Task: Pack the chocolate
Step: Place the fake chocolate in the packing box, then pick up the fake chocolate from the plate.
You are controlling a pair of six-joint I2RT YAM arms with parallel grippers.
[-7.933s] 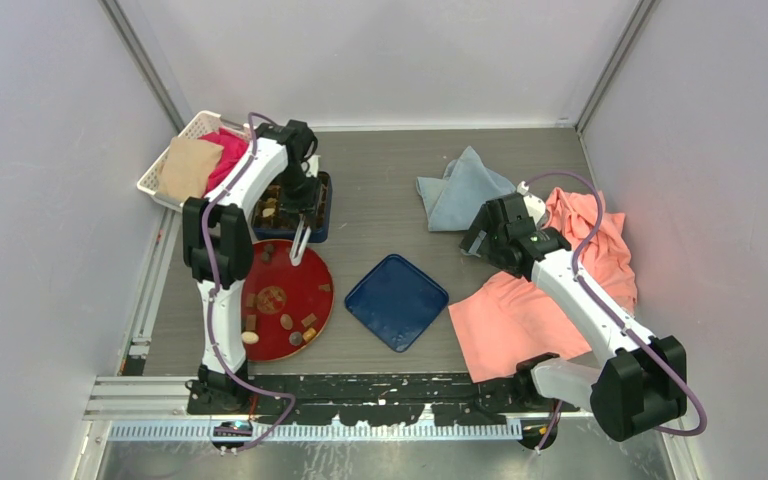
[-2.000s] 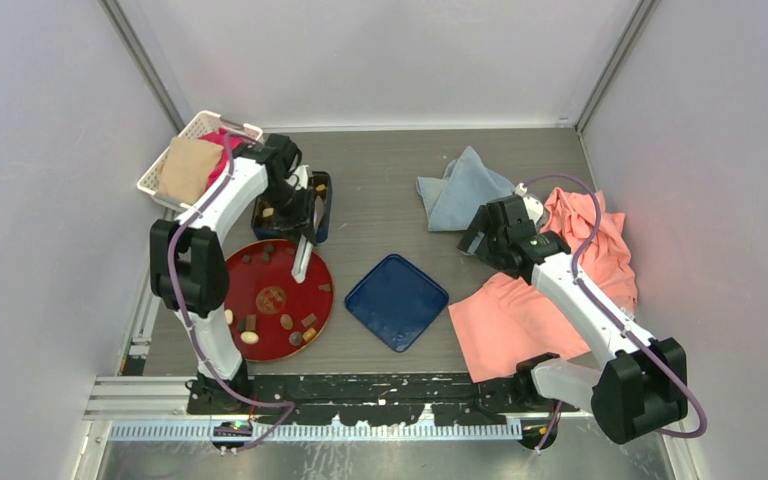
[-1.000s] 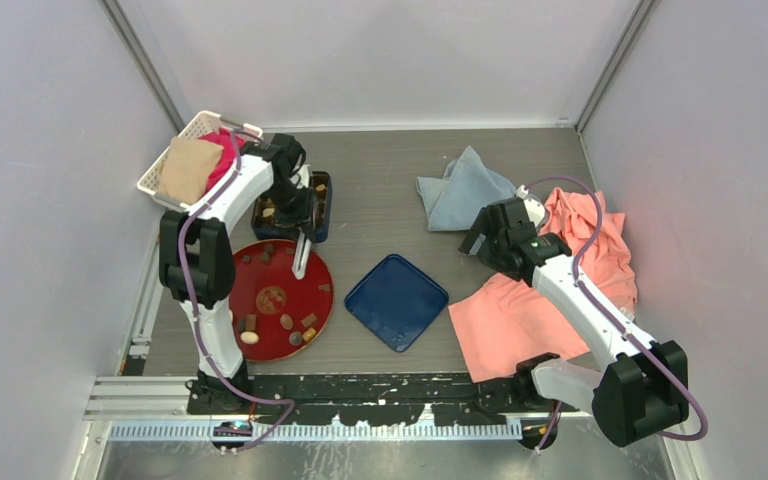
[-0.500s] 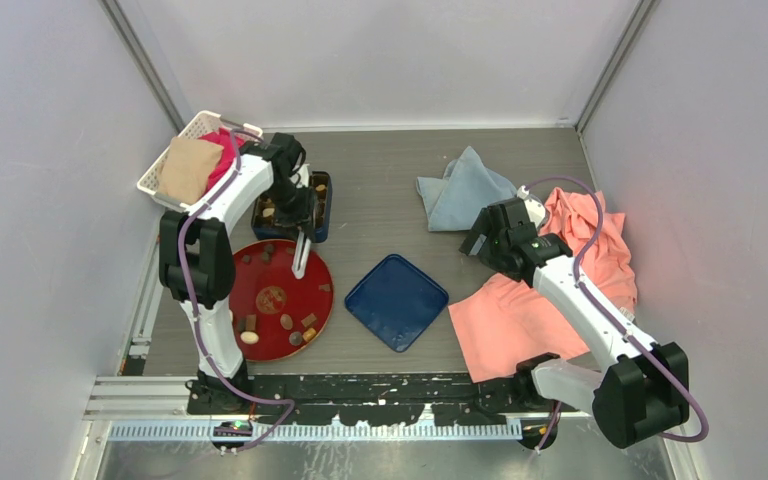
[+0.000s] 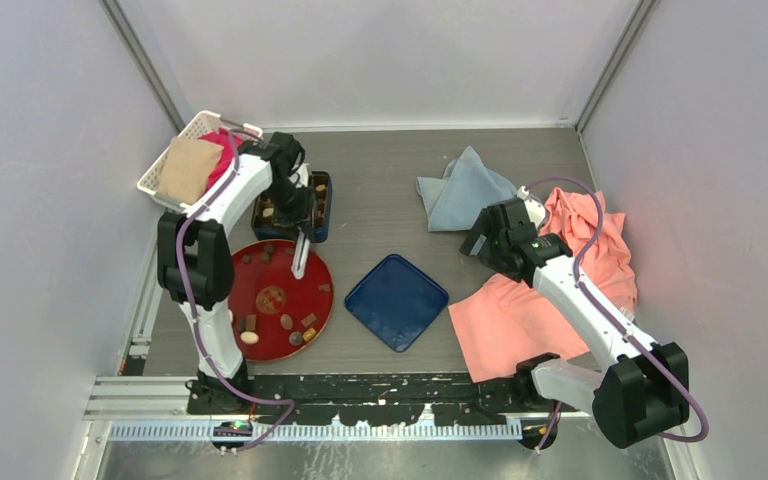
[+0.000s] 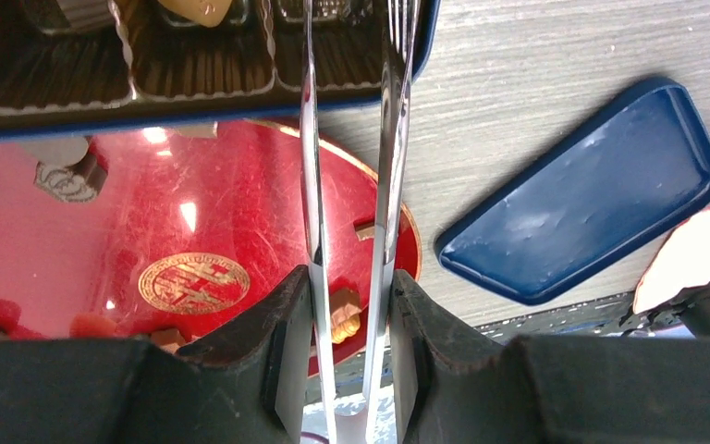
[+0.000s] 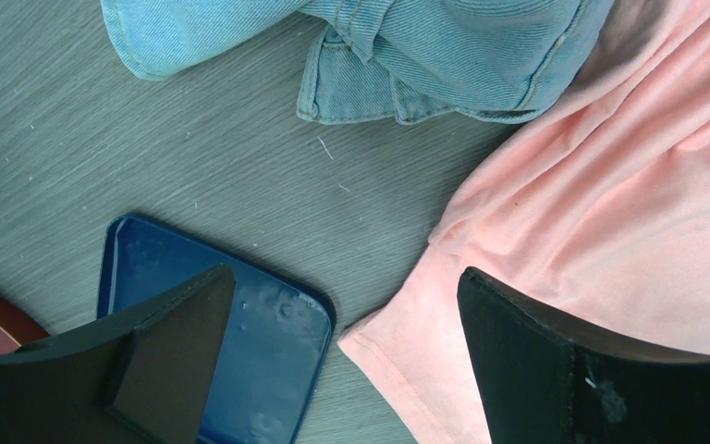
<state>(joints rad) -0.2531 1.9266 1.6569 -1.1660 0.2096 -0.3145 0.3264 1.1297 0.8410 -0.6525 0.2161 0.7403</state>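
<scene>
While the left hand [image 6: 347, 356] was clamped on the tongs [image 6: 307, 166], their two arms reached out over the near row of cups in the blue box [image 6: 148, 115]. The step in hand appeared to be setting a piece into the box. Some chocolate [image 6: 67, 174] lay on the red plate [image 6: 240, 222] just beside the box, and at least one tan piece sat in a cup.

The right hand [image 7: 351, 356] hung with its fingers wide apart and nothing between them, above the surface [image 7: 148, 139] where the blue lid [image 7: 240, 324] meets the pink cloth [image 7: 629, 213].

The next move, as judged, called for releasing over a free cup or returning to the plate for another piece.

The tips of the tongs were cut off at the frame edge, so whether they carried a piece could not be told. From above, the arm hid much of the box, and its fill could not be counted.
</scene>
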